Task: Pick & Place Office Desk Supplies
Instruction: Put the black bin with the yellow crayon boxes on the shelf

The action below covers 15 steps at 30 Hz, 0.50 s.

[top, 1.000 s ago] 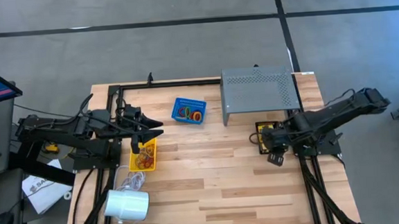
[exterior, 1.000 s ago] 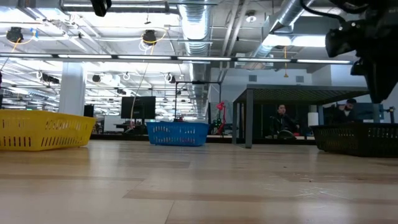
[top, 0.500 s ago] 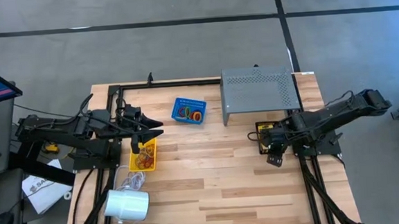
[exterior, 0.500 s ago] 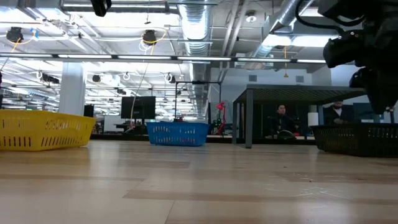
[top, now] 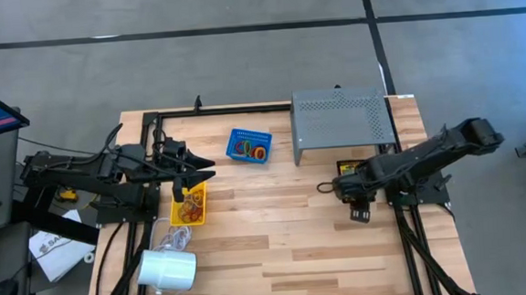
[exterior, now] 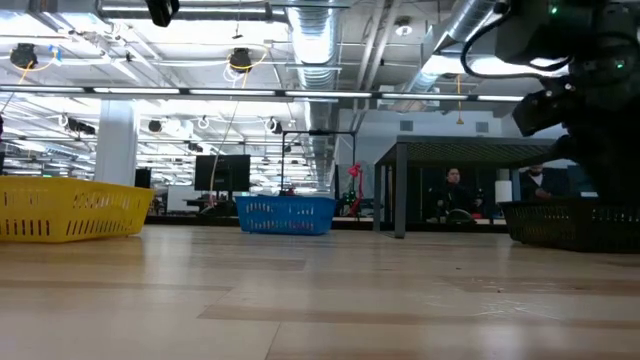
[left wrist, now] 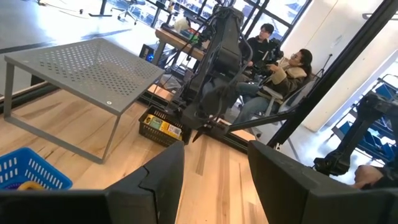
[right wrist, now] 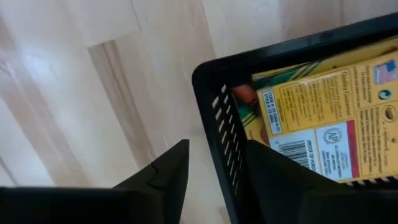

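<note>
Wooden tabletop [top: 278, 247] is carrying a grey perforated metal shelf [top: 339, 120] along the far edge, and a white cylinder [top: 168, 269] is lying on its side near the front-left corner. Two people [left wrist: 283, 65] are sitting beyond the tabletop.

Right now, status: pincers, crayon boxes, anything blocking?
Right pincer open, empty, at black basket rim. Crayon box in that basket. Left pincer open over yellow basket. Nothing blocking.

Pale wood table [top: 287, 247], perforated matt metal shelf [top: 339, 115], glossy crayon boxes [right wrist: 323, 130].
</note>
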Each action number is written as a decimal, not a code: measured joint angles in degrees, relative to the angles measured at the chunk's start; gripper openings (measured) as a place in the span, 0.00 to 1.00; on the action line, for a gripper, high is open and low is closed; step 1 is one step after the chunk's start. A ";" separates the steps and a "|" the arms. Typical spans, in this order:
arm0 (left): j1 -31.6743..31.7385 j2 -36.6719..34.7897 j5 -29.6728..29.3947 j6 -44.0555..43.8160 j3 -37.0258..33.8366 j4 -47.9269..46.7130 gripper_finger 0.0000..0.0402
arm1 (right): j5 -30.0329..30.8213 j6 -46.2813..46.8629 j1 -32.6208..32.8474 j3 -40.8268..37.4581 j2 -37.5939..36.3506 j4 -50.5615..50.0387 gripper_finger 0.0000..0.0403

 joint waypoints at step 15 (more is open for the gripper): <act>0.00 0.00 -0.01 -0.09 0.00 0.45 0.43 | -0.39 -3.12 -2.22 0.09 10.22 4.99 0.37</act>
